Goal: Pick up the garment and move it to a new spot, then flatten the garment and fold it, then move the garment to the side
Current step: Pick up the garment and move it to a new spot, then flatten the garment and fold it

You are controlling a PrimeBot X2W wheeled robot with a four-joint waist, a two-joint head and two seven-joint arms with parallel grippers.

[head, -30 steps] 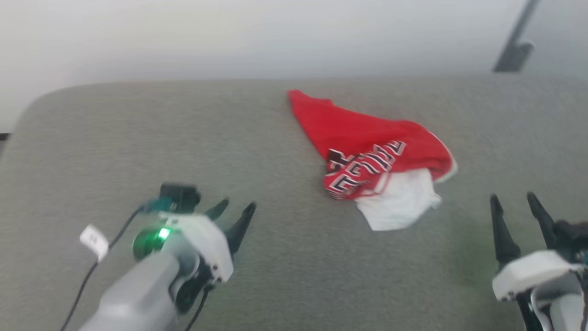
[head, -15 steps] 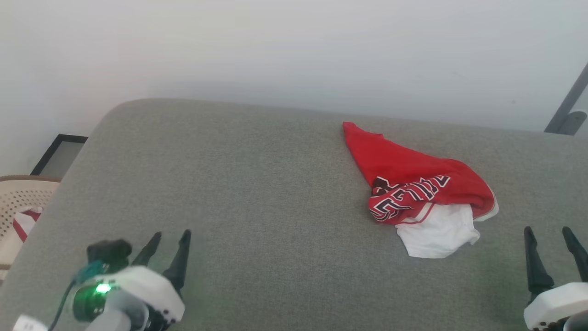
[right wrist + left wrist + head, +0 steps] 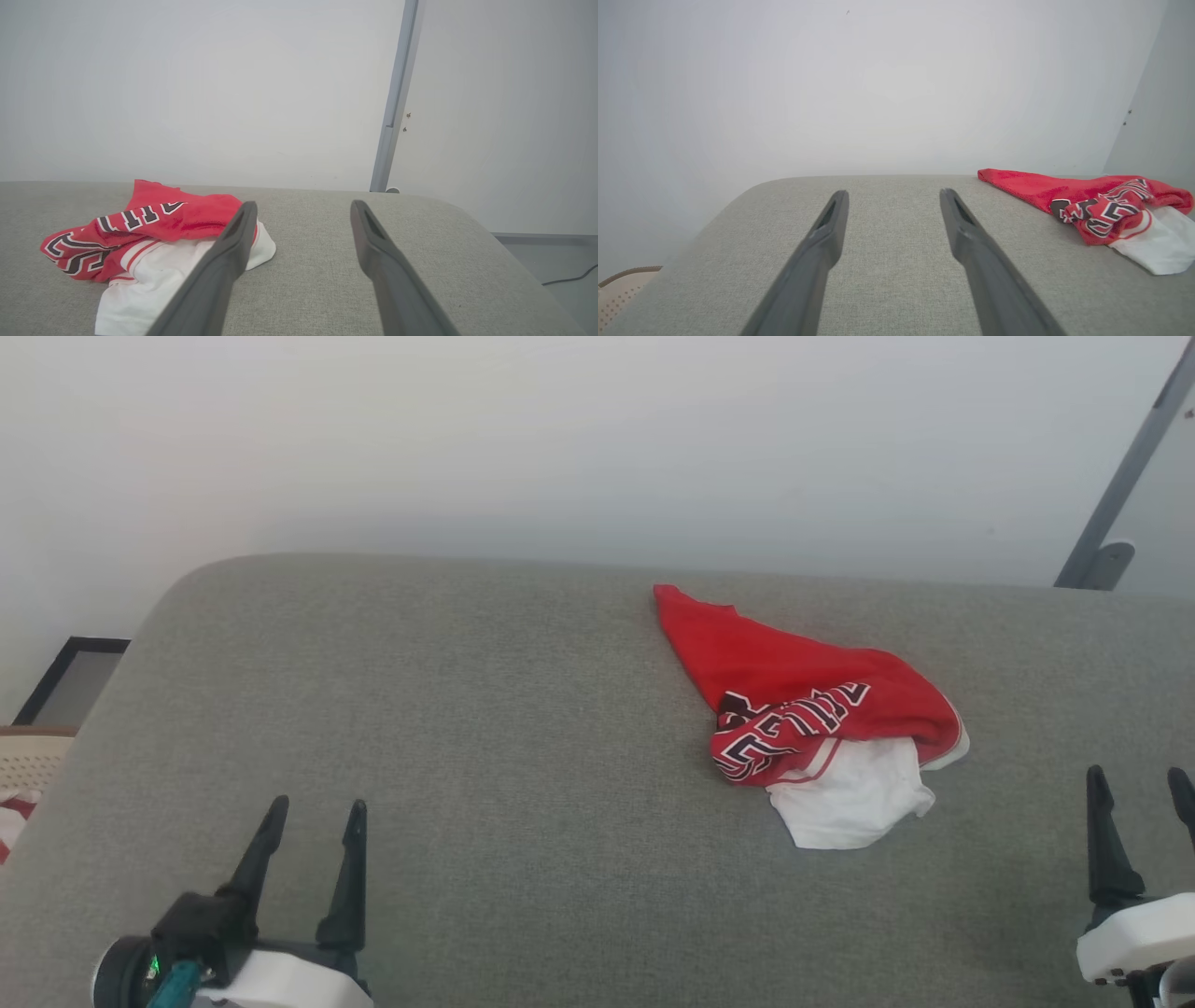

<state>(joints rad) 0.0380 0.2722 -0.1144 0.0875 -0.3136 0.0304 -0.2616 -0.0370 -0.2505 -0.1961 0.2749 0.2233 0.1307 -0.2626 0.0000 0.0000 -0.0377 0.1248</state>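
Plain white wall [image 3: 560, 448] at the back, and in front of it a big grey upholstered surface [image 3: 448, 728] with rounded corners, kind of like a sofa seat or a padded bench. Both arms are held up well over the near edge of it. The left gripper [image 3: 317, 803] has its two dark fingers spread wide with nothing between them, just bare grey fabric ahead. Same deal with the right gripper [image 3: 1137, 772]: fingers wide apart, holding nothing.

The garment [image 3: 794, 709] is lying crumpled on the surface, ahead of the right gripper and off to its left, fairly near but not touching. From the left gripper it's ahead and way off to the right, well apart. It's a red heap with a pointed corner stretching toward the wall and black-and-white lettering bunched up in the folds. The white part spills out at the end nearest the right gripper. In the right wrist view that gripper's left finger overlaps the white bit, but the head view shows a gap between them.

Other stuff: a grey post [image 3: 1116, 476] runs up the wall beyond the right gripper. A black frame [image 3: 70, 672] and a beige basket [image 3: 23, 756] sit down past the surface's edge, out to the left of the left gripper. A dark cable [image 3: 570, 279] lies on the floor off to the right gripper's right.
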